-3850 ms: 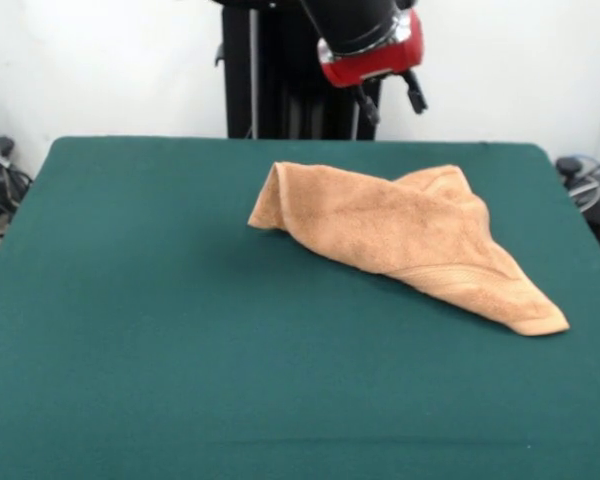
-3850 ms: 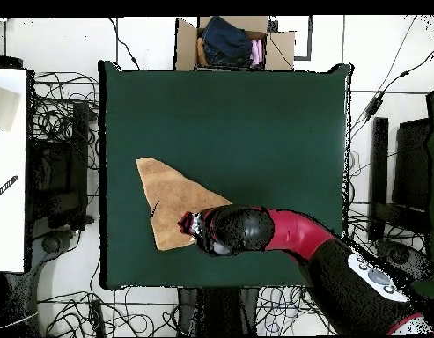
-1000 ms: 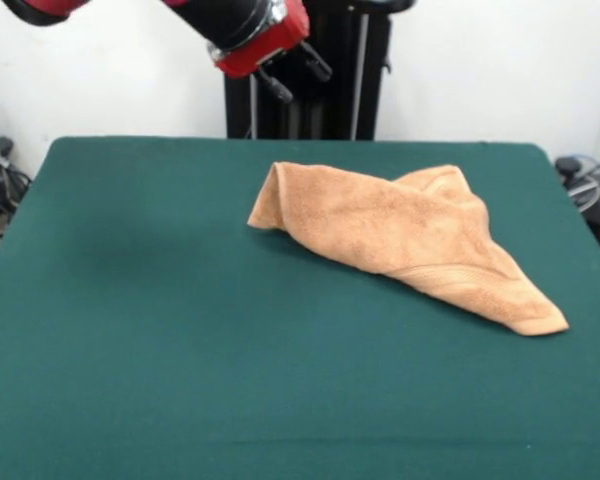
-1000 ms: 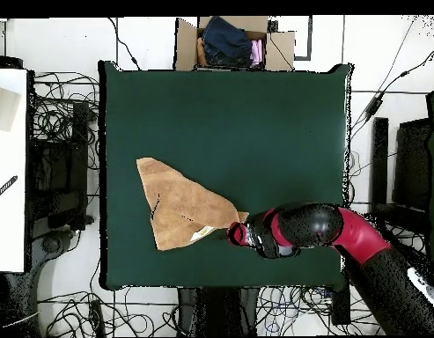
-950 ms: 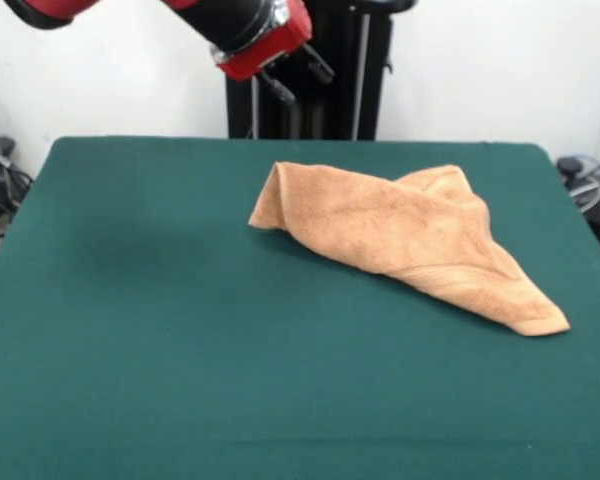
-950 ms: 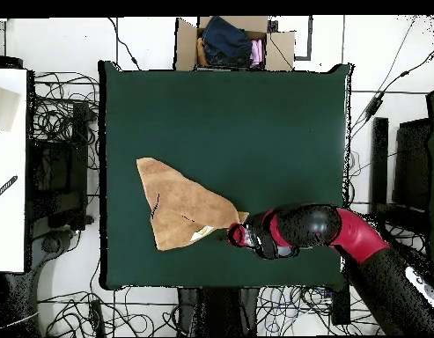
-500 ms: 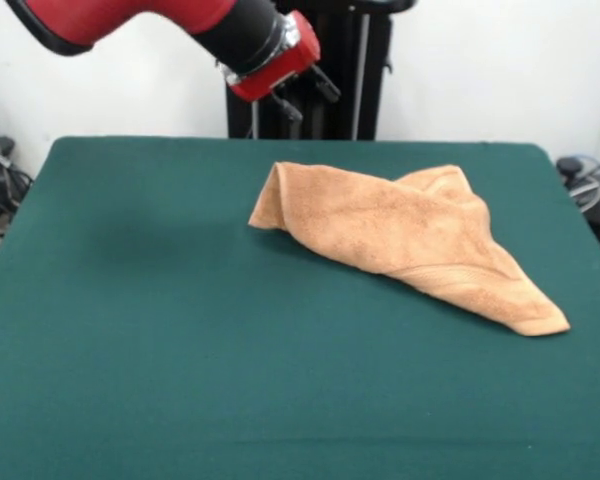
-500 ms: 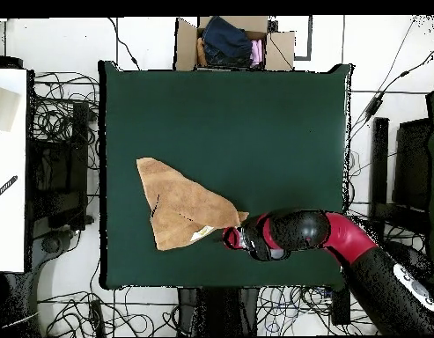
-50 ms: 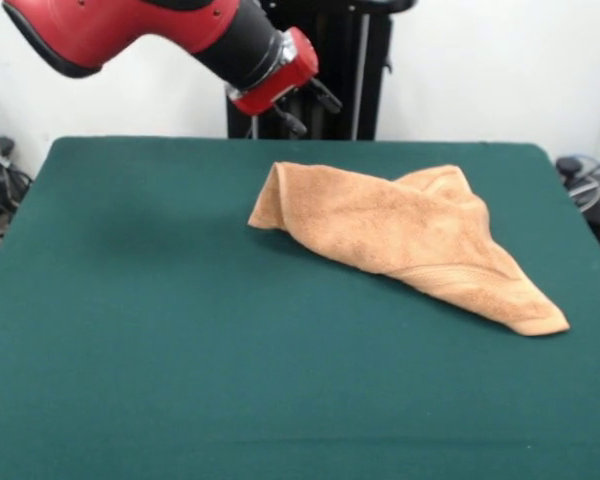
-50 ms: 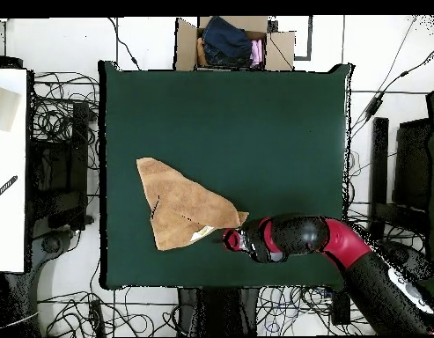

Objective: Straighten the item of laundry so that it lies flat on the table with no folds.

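Note:
The item of laundry [image 9: 410, 238] is an orange-tan towel lying folded over itself in a rough triangle on the green table [image 9: 130, 300]. One corner is raised at the left and a point reaches toward the front right. From overhead the towel [image 10: 179, 209] sits near the table's [image 10: 255, 132] left side, and a small white label [image 10: 202, 233] shows at its lower edge. My gripper [image 9: 312, 110] hangs in the air above the table's far edge, up and slightly right of the raised corner. It is open and holds nothing. Overhead, the gripper [image 10: 231, 238] is just below the towel's right corner.
A cardboard box [image 10: 233, 42] with clothes in it stands beyond the table's top edge in the overhead view. Cables lie on the floor all round, and a white desk [image 10: 7, 167] stands at the left.
My gripper has come a little lower and closer to the towel's raised corner. The towel has not moved.

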Robot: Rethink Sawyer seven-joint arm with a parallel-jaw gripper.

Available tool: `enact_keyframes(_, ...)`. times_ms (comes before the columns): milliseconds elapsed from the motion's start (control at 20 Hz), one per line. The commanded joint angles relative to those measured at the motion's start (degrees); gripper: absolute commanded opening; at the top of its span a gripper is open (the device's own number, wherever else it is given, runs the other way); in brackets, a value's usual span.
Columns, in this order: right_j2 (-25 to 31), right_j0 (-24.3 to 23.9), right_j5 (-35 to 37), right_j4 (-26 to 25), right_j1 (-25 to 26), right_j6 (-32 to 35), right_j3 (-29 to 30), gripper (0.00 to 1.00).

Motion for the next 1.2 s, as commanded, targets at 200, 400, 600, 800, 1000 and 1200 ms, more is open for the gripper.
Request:
enact_keyframes(200,-0.16,-0.52,5.48,-2.43,3.94,-15.76,-10.01,1.00)
enact_keyframes(400,-0.02,-0.80,6.85,-2.32,4.33,-16.72,-10.95,1.00)
enact_keyframes(600,0.33,-1.32,6.99,-2.46,4.03,-16.67,-10.63,1.00)
enact_keyframes(800,0.36,-1.88,6.65,-2.81,3.91,-16.76,-10.17,1.00)
enact_keyframes(1000,0.13,-2.25,7.59,-2.31,3.68,-17.84,-10.61,1.00)
enact_keyframes(1200,0.17,-2.85,8.67,-1.60,2.97,-19.04,-10.69,1.00)
